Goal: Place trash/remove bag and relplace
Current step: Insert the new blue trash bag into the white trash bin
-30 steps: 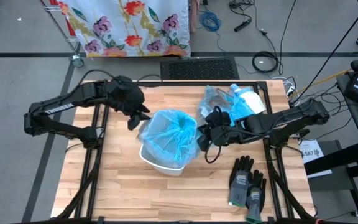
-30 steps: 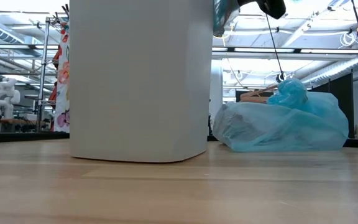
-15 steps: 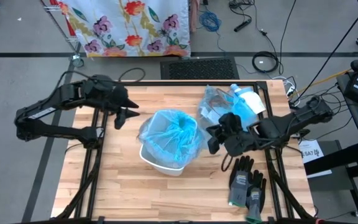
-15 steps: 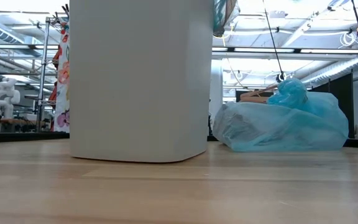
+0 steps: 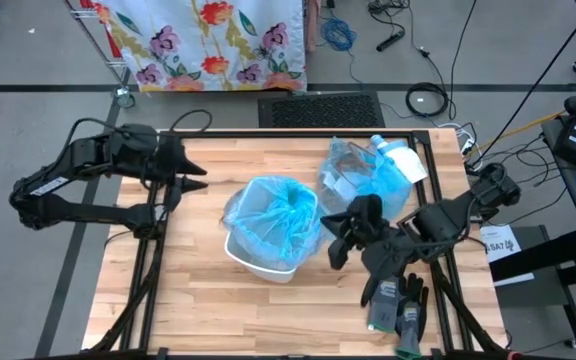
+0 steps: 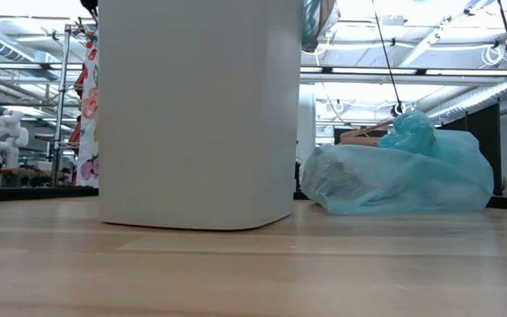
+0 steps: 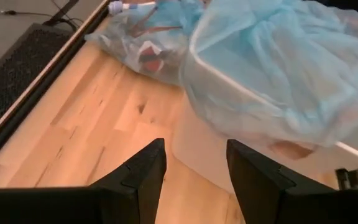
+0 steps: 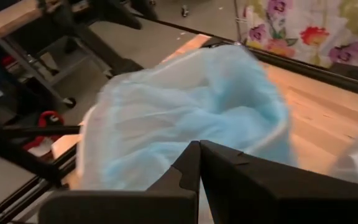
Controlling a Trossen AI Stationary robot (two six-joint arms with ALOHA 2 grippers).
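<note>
One white plastic bin (image 5: 264,262) lined with a thin light-blue bag (image 5: 273,212) stands upright near the middle of your wooden surface (image 5: 203,310), mouth facing up and the liner draped over its rim. One filled, tied-off light-blue bag of trash (image 5: 360,172) lies just beyond the bin toward the far right corner, its long axis roughly along the far edge; you can make out brown and reddish scraps through the film, but not count them. One white-and-blue packet (image 5: 405,160) pokes out from behind that bag, partly covered. Two grey-black work gloves (image 5: 398,298) lie side by side to the right of the bin near the front edge, fingers pointing toward the bag of trash.

Your left gripper (image 5: 193,178) hangs to the left of the bin near the surface's left edge, fingers (image 7: 143,171) parted and holding nothing. Your right gripper (image 5: 338,235) sits just right of the bin, over the gloves' fingertips, its fingers pressed together and empty. From table height the bin blocks about a third of the view and neither gripper shows.
</note>
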